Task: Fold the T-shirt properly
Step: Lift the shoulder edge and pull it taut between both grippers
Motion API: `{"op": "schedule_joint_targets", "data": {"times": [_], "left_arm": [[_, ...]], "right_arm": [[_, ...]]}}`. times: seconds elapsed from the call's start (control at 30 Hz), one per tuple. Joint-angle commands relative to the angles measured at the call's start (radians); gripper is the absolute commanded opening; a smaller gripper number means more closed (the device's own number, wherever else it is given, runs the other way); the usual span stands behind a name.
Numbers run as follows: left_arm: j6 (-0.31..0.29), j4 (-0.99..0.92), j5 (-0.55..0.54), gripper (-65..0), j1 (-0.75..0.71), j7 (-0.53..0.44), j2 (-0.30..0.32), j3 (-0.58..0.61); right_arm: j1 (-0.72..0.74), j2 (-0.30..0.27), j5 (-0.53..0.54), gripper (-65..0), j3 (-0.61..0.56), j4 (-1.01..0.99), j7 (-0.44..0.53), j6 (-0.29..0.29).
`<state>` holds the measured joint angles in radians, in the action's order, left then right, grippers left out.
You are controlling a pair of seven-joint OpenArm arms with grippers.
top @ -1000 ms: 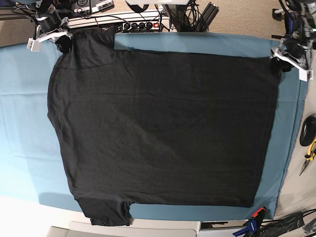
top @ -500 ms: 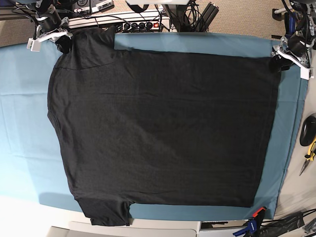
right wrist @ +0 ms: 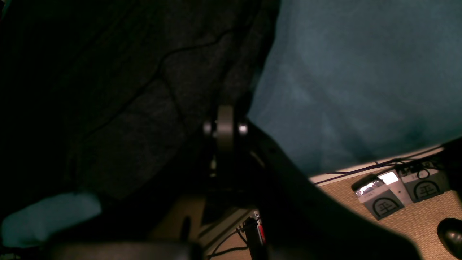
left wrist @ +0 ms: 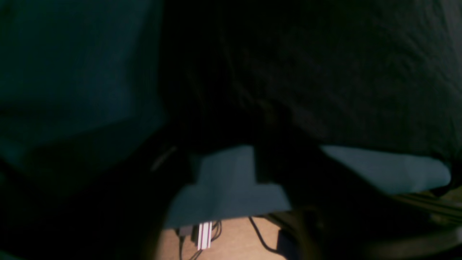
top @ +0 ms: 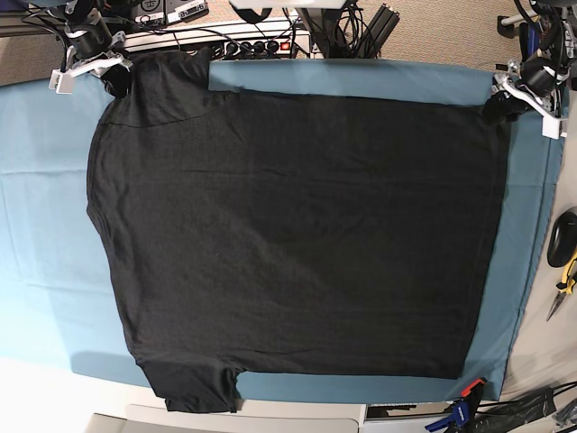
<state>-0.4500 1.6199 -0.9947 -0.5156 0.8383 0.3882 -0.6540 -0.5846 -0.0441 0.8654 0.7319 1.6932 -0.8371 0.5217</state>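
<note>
The black T-shirt point(top: 297, 234) lies spread flat, plain side up, on the teal cloth point(top: 45, 225). My right gripper point(top: 115, 83) is at the far left corner, shut on the edge of the sleeve; in the right wrist view its fingers point(right wrist: 225, 126) pinch the dark T-shirt point(right wrist: 126, 108). My left gripper point(top: 499, 106) sits at the far right hem corner. The left wrist view is dark and blurred: the T-shirt's edge lies between the fingertips point(left wrist: 288, 173), and I cannot tell whether they grip it.
Behind the table's far edge run a power strip and cables point(top: 216, 41). Yellow-handled pliers point(top: 563, 284) and a black object point(top: 563, 236) lie at the right edge. Clamps point(top: 460, 410) stand at the front right. Grey boxes point(right wrist: 382, 202) sit on the floor.
My left gripper has shifted a little back and inward onto the shirt's far right corner. The shirt and my right gripper have not moved.
</note>
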Motion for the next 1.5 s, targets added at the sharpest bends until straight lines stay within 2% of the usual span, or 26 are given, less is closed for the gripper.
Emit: {"op": "schedule_joint_targets", "data": {"times": [0.0,0.1,0.2,0.27,0.5,0.73,0.97,1.47], "left_arm": [[-0.005,0.009,-0.013,-50.5,-0.005,-0.002,0.014,-0.003],[-0.005,0.009,-0.011,-64.8,-0.005,-0.019,0.014,-0.003],[-0.005,0.009,0.008,-65.0,-0.002,-0.039,0.014,-0.003],[-0.004,0.009,0.024,-65.0,-0.002,-0.06,0.014,-0.003],[-0.004,0.009,0.038,-65.0,-0.003,-0.057,0.014,-0.003],[-0.004,0.011,0.017,-65.0,-0.023,-0.044,0.031,-0.003],[-0.005,0.013,-0.025,-65.0,-0.072,-0.032,0.039,-0.003],[-0.049,0.018,-0.124,-65.0,-0.139,0.019,0.039,-0.003]], "right_arm": [[-0.016,0.002,-0.05,-65.0,-0.004,-0.005,-0.067,-0.01],[-0.016,0.002,-0.05,-65.0,-0.004,-0.005,-0.053,-0.01],[-0.016,0.002,-0.05,-65.0,-0.004,-0.005,-0.033,0.0],[-0.016,0.002,-0.048,-65.0,-0.004,-0.005,-0.025,0.038],[-0.016,0.002,-0.012,-65.0,-0.004,-0.005,-0.05,0.091],[-0.017,-0.011,0.01,-65.0,-0.003,-0.005,-0.091,0.093],[-0.053,-0.06,0.017,-65.0,-0.004,-0.005,-0.113,0.098],[-0.121,-0.081,0.048,-65.0,-0.003,-0.005,-0.141,0.098]]}}
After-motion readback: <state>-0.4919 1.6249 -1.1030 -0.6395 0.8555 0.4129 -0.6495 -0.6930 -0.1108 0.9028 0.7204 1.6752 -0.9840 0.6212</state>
